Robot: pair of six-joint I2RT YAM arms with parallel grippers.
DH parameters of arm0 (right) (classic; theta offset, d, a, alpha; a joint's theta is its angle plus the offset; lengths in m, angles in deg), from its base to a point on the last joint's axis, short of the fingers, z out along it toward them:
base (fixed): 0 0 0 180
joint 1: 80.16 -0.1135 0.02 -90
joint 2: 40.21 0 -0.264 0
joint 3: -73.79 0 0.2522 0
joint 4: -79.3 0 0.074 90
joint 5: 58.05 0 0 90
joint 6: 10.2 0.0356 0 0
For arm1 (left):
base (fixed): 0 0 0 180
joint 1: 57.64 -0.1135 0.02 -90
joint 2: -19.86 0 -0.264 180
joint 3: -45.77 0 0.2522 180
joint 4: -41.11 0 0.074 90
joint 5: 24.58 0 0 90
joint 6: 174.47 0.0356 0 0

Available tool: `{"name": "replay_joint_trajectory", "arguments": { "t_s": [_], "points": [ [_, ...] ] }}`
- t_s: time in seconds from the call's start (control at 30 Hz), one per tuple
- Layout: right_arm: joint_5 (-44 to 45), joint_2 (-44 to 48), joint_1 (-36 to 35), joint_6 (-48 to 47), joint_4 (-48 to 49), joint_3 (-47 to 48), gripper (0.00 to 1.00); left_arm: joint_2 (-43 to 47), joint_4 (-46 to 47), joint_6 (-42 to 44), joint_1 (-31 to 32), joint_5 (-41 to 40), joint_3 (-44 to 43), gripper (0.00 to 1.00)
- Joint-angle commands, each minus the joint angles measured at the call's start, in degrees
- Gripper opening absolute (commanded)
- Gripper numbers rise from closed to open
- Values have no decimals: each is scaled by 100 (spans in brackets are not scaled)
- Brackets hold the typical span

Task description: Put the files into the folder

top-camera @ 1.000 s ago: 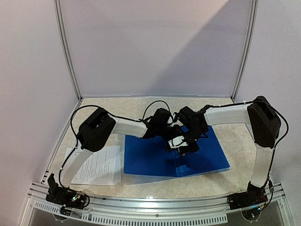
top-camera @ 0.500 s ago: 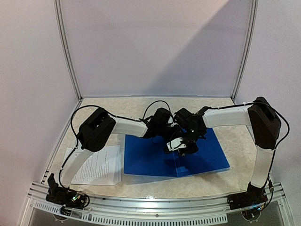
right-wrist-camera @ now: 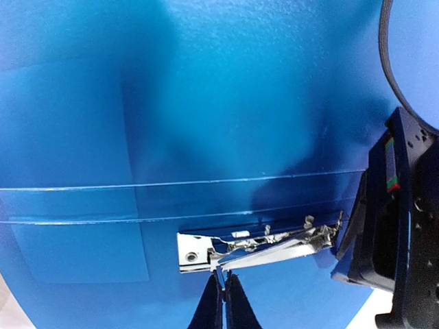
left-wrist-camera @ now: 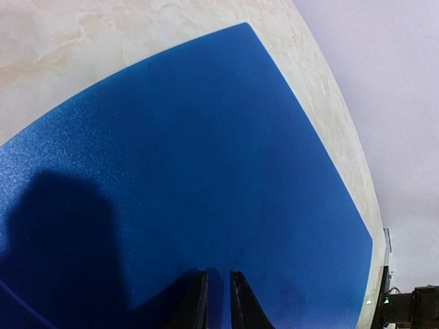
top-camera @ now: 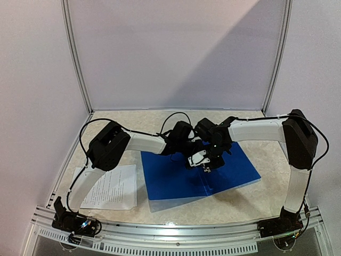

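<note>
The flat, blue plastic folder lies mid-table. The thin white printed files lie near left. The right gripper is pinched together against the shiny metal clip. The left gripper is a narrow slit apart over grainy blue.

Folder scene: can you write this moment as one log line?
folder open | right gripper shut on metal clip | left gripper low over folder, fingers nearly together | files lying left of folder, not in it

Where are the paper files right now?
Top view: the files lie flat on the table at near left, just left of the blue folder, partly hidden by the left arm.
</note>
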Motion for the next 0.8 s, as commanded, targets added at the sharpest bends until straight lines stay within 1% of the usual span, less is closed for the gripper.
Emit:
{"name": "replay_joint_trajectory", "arguments": {
  "t_s": [0.0, 0.2, 0.27, 0.4, 0.47, 0.53, 0.6, 0.67, 0.73, 0.77],
  "points": [
    [648, 92, 93, 124, 618, 86, 10, -479, -1143, 84, -6, -43, 338, 13],
    [311, 526, 90, 364, 734, 371, 17, -310, -1065, 110, -23, -48, 313, 13],
    [259, 639, 91, 393, 790, 359, 20, -179, -874, 108, -23, -17, 399, 13],
    [245, 819, 83, 543, 815, 285, 33, 238, -378, 40, -16, -31, 609, 16],
    [261, 976, 88, 644, 938, 109, 37, 407, -312, 47, -6, -52, 623, 18],
    [206, 1260, 89, 762, 1037, -183, 39, 574, -323, 68, -6, -118, 616, 22],
    [160, 1499, 132, 875, 1119, -381, 39, 743, -319, 146, -6, -161, 595, 29],
    [-100, 1792, 297, 1073, 1141, -515, 41, 985, -311, 277, -6, -304, 587, 37],
    [-558, 2045, 606, 1398, 1158, -626, 42, 1262, -426, 460, 28, -687, 568, 44],
    [-824, 2196, 817, 1566, 1170, -717, 42, 1390, -667, 610, 81, -1010, 487, 46]
  ]
}}
